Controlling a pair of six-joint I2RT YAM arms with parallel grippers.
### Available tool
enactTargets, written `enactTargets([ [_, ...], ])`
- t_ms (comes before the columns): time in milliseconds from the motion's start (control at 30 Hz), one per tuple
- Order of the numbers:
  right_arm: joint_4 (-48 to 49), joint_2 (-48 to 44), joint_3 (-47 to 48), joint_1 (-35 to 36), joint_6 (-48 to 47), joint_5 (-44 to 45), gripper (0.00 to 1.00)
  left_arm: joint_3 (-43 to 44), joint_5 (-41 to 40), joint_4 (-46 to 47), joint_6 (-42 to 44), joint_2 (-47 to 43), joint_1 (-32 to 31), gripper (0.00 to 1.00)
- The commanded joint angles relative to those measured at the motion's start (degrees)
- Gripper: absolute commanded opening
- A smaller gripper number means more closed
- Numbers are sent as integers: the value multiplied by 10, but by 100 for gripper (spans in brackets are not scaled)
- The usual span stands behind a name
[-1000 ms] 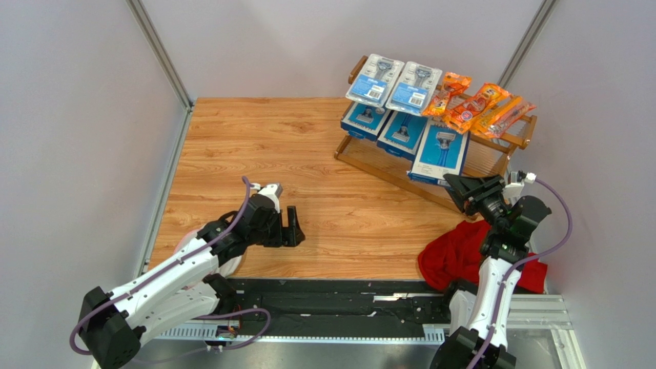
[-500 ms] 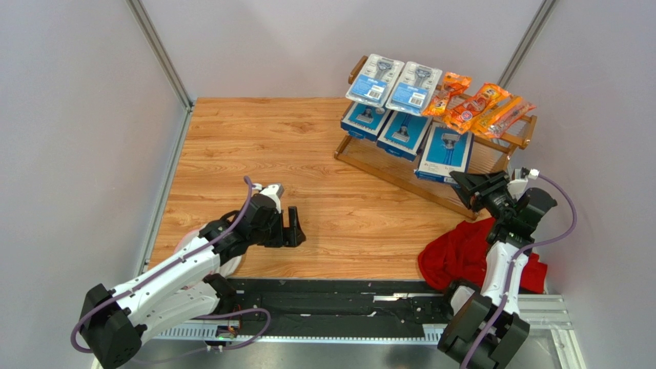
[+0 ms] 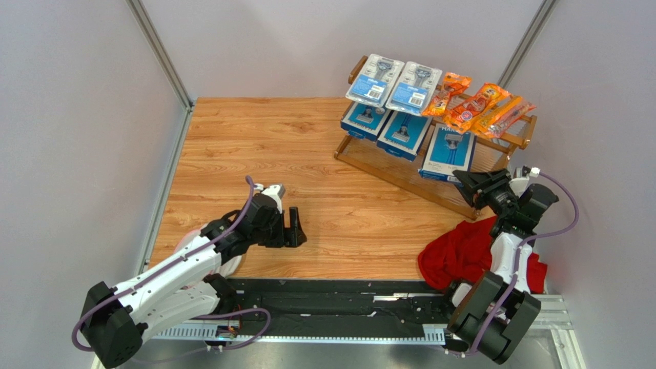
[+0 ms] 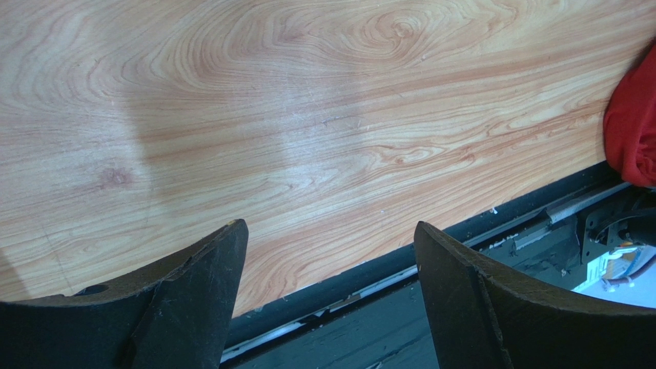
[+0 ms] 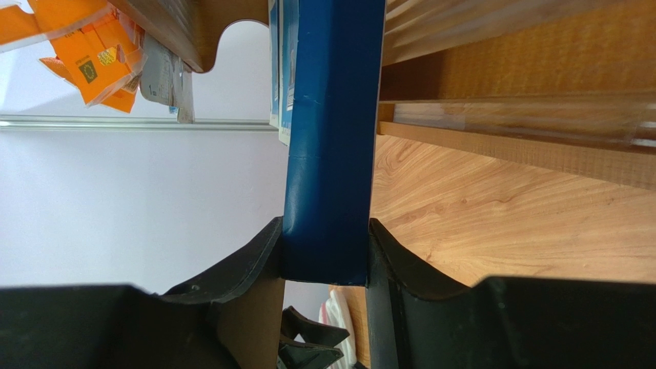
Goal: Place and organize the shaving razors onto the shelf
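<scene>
The wooden shelf [image 3: 357, 157] stands at the back right. Its upper tier holds two clear blister packs [image 3: 375, 78] and several orange bags [image 3: 479, 108]. Its lower tier holds two blue razor boxes [image 3: 403, 133] and a third blue box [image 3: 448, 152]. My right gripper [image 3: 463, 181] is shut on the near end of that third box [image 5: 327, 138], which lies against the lower tier. The shelf rail [image 5: 523, 142] runs beside the box in the right wrist view. My left gripper [image 3: 293, 227] is open and empty over bare table wood, fingers [image 4: 196, 296] wide apart.
A red cloth [image 3: 462, 254] lies crumpled at the right front, under my right arm; its edge shows in the left wrist view [image 4: 635, 127]. A black rail [image 3: 331, 296] runs along the table's near edge. Grey walls close in the table on three sides.
My right gripper has pushed the blue box further back and right onto the shelf's lower tier. The left arm has barely moved.
</scene>
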Motion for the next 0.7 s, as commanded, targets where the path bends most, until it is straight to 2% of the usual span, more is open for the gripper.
enactTargets([
  [0,47,15,34,-2,-19,15,0,-3,10,22,7,3,0,88],
  [233,13,35,46,5,-56,51,3,-6,18,32,4,6,0,87],
  [500,-5,53,48,49,-78,82,8,-5,33,37,6,14,0,87],
  [600,-12,57,56,58,-81,93,13,-6,36,37,5,11,0,86],
  [667,-18,61,61,61,-83,100,20,-9,37,39,2,10,0,86],
])
